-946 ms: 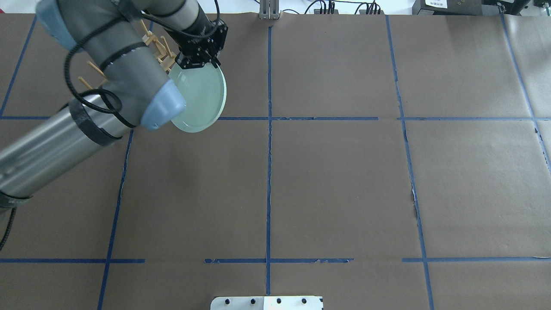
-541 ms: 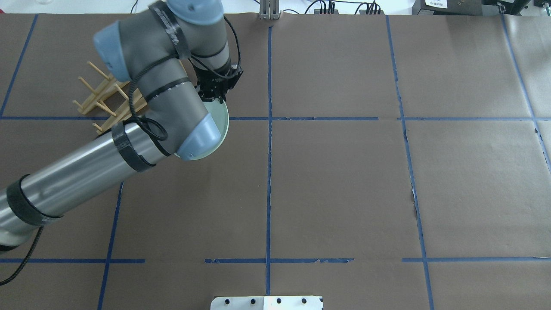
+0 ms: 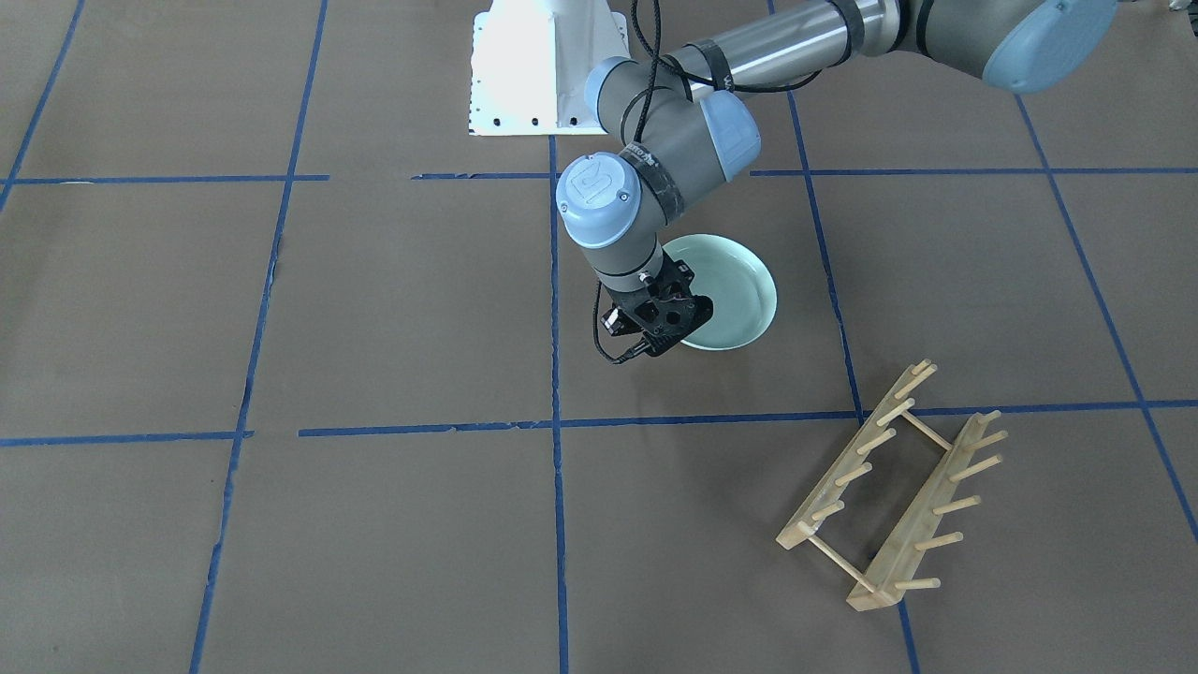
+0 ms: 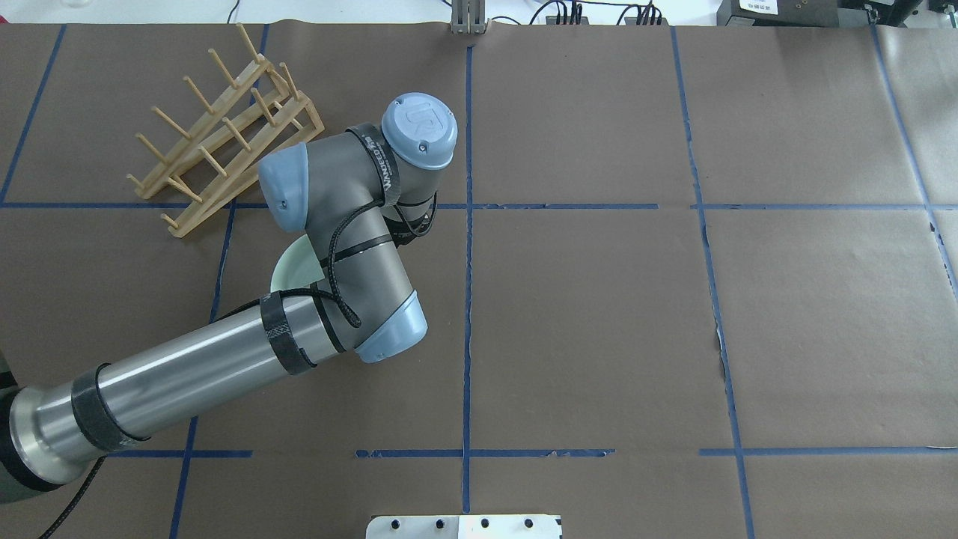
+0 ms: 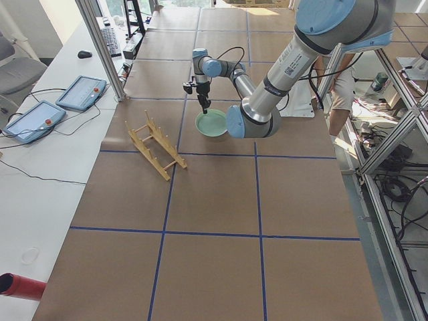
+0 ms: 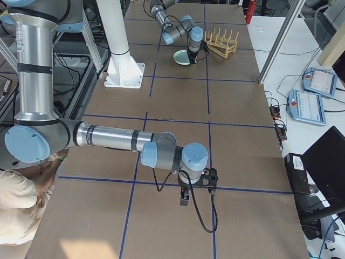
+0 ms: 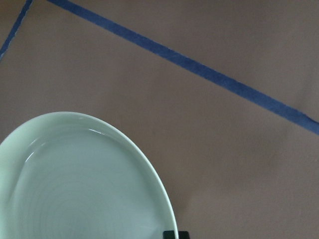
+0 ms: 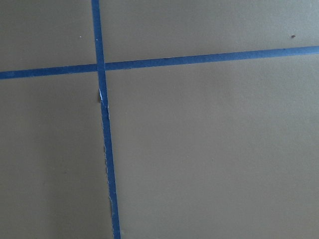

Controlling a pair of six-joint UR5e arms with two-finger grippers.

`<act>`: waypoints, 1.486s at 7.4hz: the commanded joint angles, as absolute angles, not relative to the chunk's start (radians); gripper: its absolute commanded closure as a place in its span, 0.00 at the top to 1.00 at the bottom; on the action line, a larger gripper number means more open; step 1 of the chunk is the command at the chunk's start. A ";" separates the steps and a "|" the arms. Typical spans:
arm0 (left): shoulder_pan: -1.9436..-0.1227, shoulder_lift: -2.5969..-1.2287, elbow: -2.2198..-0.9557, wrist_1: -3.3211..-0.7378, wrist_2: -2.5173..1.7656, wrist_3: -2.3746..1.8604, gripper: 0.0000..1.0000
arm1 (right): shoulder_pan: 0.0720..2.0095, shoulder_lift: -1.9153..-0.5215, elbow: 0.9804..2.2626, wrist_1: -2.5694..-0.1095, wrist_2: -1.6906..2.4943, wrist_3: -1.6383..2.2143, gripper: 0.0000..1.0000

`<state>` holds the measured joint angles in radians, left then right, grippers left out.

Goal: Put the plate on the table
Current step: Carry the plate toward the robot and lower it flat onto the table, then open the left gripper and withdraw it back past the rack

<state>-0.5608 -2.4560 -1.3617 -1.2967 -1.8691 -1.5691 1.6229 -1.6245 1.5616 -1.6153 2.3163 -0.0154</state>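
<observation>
The pale mint-green plate (image 3: 735,285) lies level, on or just above the brown table (image 3: 374,300), in the square on the robot's side of the blue cross line. My left gripper (image 3: 681,329) points down and is shut on the plate's right rim. In the left wrist view the plate (image 7: 75,184) fills the lower left, with a dark fingertip (image 7: 176,234) at its edge. In the overhead view the arm hides all but a sliver of the plate (image 4: 290,268). My right gripper (image 6: 197,186) hangs over bare table far away; it is open.
The empty wooden peg rack (image 3: 889,487) stands beyond the plate, also seen in the overhead view (image 4: 224,127). The white robot base (image 3: 543,65) is at the near edge. Blue tape lines (image 8: 102,124) cross under the right wrist.
My left arm has carried the plate from beside the rack toward the robot, across the blue line, and lowered it. The rack now shows in full.
</observation>
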 commanded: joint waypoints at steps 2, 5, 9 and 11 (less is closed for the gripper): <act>-0.552 -2.439 -1.382 -1.310 -1.868 -1.565 1.00 | 1.623 -1.624 1.560 -1.615 2.316 -0.015 1.00; -0.663 -2.223 -1.760 -1.445 -1.888 -1.362 1.00 | 1.623 -1.624 1.562 -1.615 2.316 -0.015 1.00; -1.169 -1.972 -1.815 -1.447 -2.221 -0.416 1.00 | 1.623 -1.624 1.562 -1.615 2.316 -0.015 1.00; -1.367 -1.780 -1.781 -1.453 -2.233 0.001 1.00 | 1.623 -1.624 1.560 -1.615 2.316 -0.015 1.00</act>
<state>-1.2288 -1.9030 -1.8030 -1.4484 -2.2150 -0.2634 1.6230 -1.6245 1.5614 -1.6153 2.3163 -0.0153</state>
